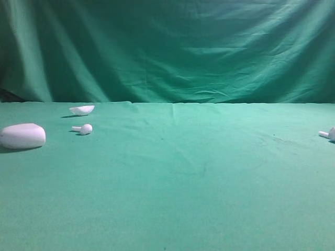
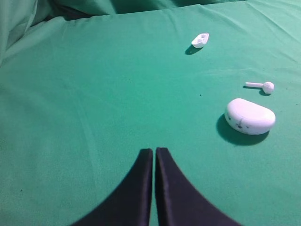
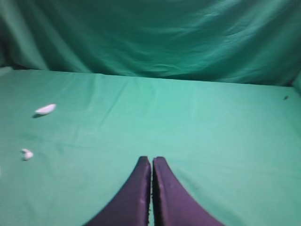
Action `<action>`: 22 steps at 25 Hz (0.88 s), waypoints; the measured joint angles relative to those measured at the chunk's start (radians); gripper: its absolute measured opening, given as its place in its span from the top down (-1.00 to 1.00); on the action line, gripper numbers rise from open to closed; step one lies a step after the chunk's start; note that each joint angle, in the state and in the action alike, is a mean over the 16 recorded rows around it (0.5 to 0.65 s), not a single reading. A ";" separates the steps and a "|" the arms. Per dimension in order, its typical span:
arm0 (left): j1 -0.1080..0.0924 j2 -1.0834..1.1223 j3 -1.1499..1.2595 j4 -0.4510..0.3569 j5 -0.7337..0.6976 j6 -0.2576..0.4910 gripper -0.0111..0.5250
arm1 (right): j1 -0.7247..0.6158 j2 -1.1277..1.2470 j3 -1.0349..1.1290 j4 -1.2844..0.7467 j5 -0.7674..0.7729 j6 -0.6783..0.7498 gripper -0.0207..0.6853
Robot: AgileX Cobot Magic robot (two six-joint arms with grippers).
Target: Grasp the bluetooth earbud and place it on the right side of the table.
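Observation:
A tiny white bluetooth earbud [image 1: 84,128] lies on the left part of the green table [image 1: 172,178], stem pointing left; it also shows in the left wrist view as the earbud [image 2: 263,86] and, small and blurred, in the right wrist view as the earbud [image 3: 27,154]. A second earbud [image 1: 328,134] lies at the far right edge of the high view. My left gripper [image 2: 154,151] is shut and empty, well short of the earbud. My right gripper [image 3: 151,160] is shut and empty too. Neither arm appears in the high view.
A large white oval case [image 1: 22,136] rests at the far left, also seen as the case [image 2: 249,116]. A shallow white shell piece [image 1: 82,110] lies behind the earbud, also the shell [image 2: 201,40] and shell [image 3: 45,109]. A green curtain [image 1: 167,47] closes the back.

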 joint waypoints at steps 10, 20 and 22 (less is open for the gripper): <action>0.000 0.000 0.000 0.000 0.000 0.000 0.96 | -0.090 -0.135 0.338 -0.067 -0.245 0.018 0.94; 0.000 0.000 0.000 0.000 0.000 0.000 0.96 | -0.122 -0.193 0.586 -0.056 -0.359 0.049 0.94; 0.000 0.000 0.000 0.000 0.000 0.000 0.96 | -0.122 -0.194 0.605 -0.052 -0.367 0.054 0.94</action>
